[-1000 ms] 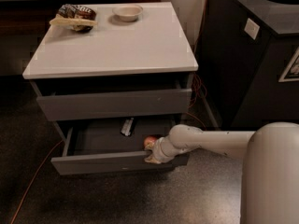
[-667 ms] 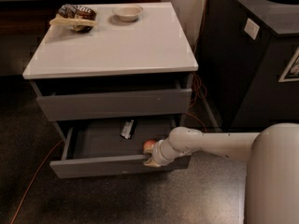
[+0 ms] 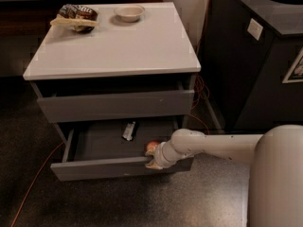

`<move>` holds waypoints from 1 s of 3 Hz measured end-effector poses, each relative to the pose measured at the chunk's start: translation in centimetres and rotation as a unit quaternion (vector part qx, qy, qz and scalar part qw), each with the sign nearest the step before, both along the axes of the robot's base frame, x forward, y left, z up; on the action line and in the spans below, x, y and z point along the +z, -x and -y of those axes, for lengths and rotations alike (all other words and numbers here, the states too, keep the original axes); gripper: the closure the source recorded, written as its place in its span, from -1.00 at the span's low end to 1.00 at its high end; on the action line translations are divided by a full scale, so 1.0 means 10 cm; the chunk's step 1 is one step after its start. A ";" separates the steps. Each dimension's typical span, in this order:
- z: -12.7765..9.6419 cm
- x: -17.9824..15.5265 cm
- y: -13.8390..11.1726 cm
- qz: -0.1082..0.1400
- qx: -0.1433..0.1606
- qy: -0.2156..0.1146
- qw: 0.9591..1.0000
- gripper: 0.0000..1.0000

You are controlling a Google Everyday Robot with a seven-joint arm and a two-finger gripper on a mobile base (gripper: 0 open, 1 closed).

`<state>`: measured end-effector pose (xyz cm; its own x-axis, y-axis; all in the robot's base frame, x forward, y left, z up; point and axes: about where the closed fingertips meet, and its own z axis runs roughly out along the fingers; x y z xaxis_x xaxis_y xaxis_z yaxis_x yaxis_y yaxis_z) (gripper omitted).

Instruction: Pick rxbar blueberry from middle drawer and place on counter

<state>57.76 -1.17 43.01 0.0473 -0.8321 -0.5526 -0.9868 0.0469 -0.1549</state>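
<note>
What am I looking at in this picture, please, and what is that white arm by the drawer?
This is a mobile robot with a single arm, and there is only one picture, taken by its one camera. It looks down on a grey cabinet from in front; where the camera is mounted is not recorded.

The white arm reaches in from the right. Its grasping end, the tool, sits at the front edge of the open drawer, next to a small red apple.

A dark wrapped bar lies further back in the drawer, apart from the tool, so it is not being held.

On the pale counter there is a snack bag and a small bowl, both at the far edge. A black cabinet stands to the right.
</note>
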 end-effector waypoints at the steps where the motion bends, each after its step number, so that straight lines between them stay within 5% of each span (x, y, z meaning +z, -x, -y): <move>1: 0.00 0.00 0.00 0.000 0.000 0.000 1.000 1.00; 3: -0.01 -0.02 0.03 -0.002 0.001 0.000 1.000 0.97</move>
<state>57.43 -1.11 42.81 0.0474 -0.8321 -0.5526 -0.9875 0.0444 -0.1515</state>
